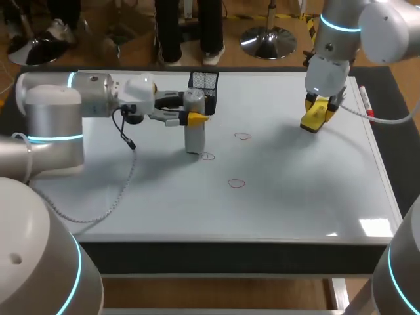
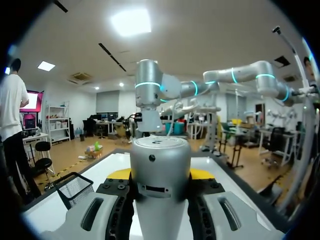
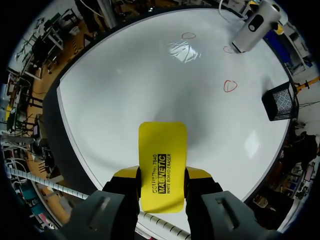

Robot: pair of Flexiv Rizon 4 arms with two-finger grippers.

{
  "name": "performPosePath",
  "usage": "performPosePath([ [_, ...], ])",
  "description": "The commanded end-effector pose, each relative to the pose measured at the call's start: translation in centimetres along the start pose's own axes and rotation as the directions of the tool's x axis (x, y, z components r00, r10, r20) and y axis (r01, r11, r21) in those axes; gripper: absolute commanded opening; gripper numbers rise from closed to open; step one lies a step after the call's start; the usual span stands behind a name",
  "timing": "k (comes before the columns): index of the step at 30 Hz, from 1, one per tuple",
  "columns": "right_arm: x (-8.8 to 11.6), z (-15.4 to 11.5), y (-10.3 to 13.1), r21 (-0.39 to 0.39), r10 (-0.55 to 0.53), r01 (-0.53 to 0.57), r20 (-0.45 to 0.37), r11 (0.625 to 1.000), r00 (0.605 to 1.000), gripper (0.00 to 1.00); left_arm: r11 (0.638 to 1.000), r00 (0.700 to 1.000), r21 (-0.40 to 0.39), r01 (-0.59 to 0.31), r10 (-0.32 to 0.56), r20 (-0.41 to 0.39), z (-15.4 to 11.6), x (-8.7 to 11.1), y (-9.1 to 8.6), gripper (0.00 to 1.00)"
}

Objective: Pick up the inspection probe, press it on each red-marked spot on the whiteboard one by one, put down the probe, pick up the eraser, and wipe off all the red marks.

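At centre-left of the head view, the left fingers (image 1: 197, 118) clamp the upright probe (image 1: 194, 136) from both sides. Its base is on the whiteboard (image 1: 295, 197), just beside one of three red marks (image 1: 208, 156). A mesh basket (image 1: 204, 84) sits at the far edge, close behind the probe. At upper right, the right fingers (image 3: 125, 176) grip the yellow eraser (image 3: 162, 165) over the board, near a marker (image 1: 365, 102) on the right edge. Broad white surface runs from the marks to the near edge.

The head camera looks down from behind on the glossy white whiteboard (image 1: 295, 197); the left wrist camera faces level across it, the right wrist camera down. All share it.
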State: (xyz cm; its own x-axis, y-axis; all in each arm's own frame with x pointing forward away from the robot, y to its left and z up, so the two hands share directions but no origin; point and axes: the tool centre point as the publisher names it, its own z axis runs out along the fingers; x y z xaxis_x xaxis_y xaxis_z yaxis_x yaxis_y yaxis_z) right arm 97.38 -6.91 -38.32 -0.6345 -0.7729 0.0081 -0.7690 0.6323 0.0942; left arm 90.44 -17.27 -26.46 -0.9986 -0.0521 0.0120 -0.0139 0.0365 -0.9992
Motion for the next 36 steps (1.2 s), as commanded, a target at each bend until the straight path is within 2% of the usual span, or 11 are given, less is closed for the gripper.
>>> performPosePath([
  [1, 0.1, -0.1, 0.0, 0.003, -0.001, 0.001, -0.003, 1.000, 1.000, 0.00, 1.000, 0.996, -0.001, 0.001, -0.001, 0.084, -1.8, 1.0, -1.1, 0.00],
  [9, 0.1, -0.1, 0.0, 0.003, -0.001, 0.001, -0.003, 1.000, 1.000, 0.00, 1.000, 0.981, 0.021, 0.005, -0.009, 0.194, -5.1, 1.2, -1.9, 0.00],
  [19, 0.1, -0.1, 0.0, 0.003, -0.001, 0.001, -0.003, 1.000, 1.000, 0.00, 1.000, 0.957, 0.024, -0.005, -0.002, 0.291, -9.0, 2.9, -2.2, 0.00],
  [23, 0.1, -0.1, 0.0, 0.003, -0.001, 0.001, -0.003, 1.000, 1.000, 0.00, 0.999, 0.947, 0.048, 0.002, -0.018, 0.320, -11.0, 3.4, -2.3, 0.00],
  [36, 0.1, -0.1, 0.0, 0.003, -0.001, 0.001, -0.003, 1.000, 1.000, 0.00, 0.999, 0.918, 0.035, -0.029, 0.013, 0.397, -17.1, 5.0, -2.5, 0.00],
])
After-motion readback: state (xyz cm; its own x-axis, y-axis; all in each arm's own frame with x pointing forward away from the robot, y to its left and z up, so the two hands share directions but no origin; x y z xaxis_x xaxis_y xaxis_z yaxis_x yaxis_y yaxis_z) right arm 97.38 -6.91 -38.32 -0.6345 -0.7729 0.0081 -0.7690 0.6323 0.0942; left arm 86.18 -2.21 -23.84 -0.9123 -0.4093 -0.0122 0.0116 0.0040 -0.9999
